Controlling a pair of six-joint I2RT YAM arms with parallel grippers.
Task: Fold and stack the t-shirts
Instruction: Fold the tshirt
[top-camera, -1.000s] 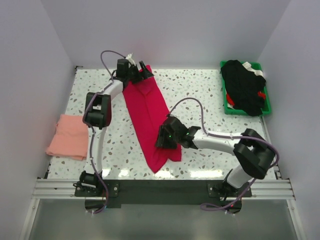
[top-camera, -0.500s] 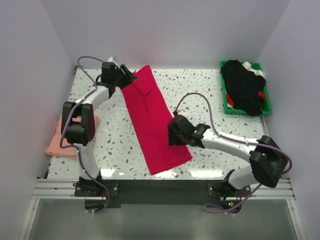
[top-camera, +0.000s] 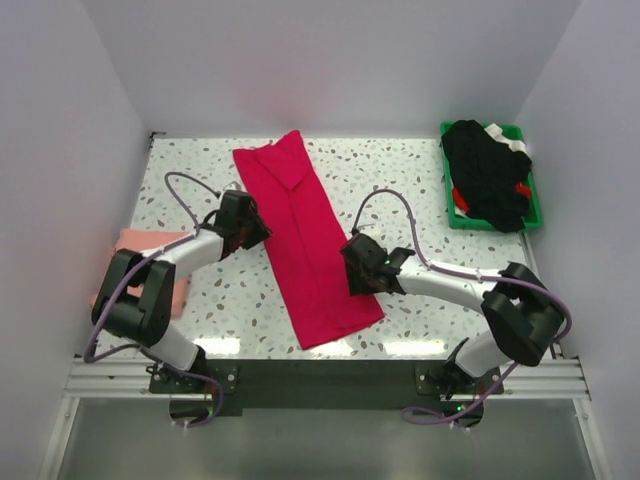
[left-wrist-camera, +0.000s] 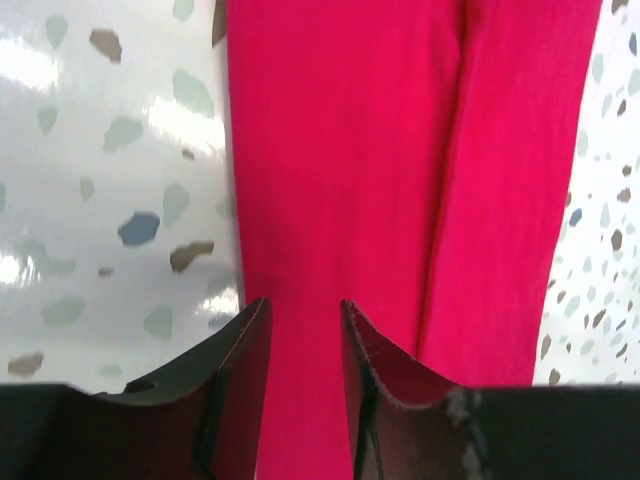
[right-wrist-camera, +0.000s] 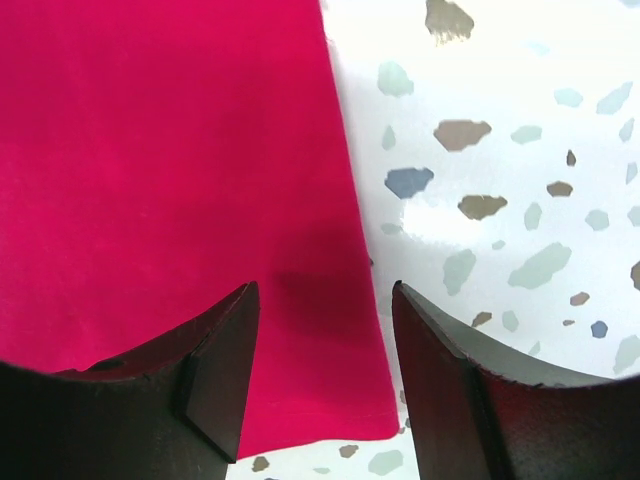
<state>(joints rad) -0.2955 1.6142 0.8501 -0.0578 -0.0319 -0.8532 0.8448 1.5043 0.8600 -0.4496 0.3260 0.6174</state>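
With left gripper (left-wrist-camera: 303, 305) narrowly parted and right gripper (right-wrist-camera: 324, 290) spread at edges of the red shirt (top-camera: 305, 240), risks pinching one layer, skewing fold.

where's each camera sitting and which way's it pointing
Top: above and behind the robot, looking down on the table; shows left arm, right arm and red shirt.
Left wrist: on the left arm, looking down past the left gripper at the shirt's edge.
Right wrist: likewise past the right gripper at the shirt's opposite edge and corner.
Shared: all three see the red shirt.
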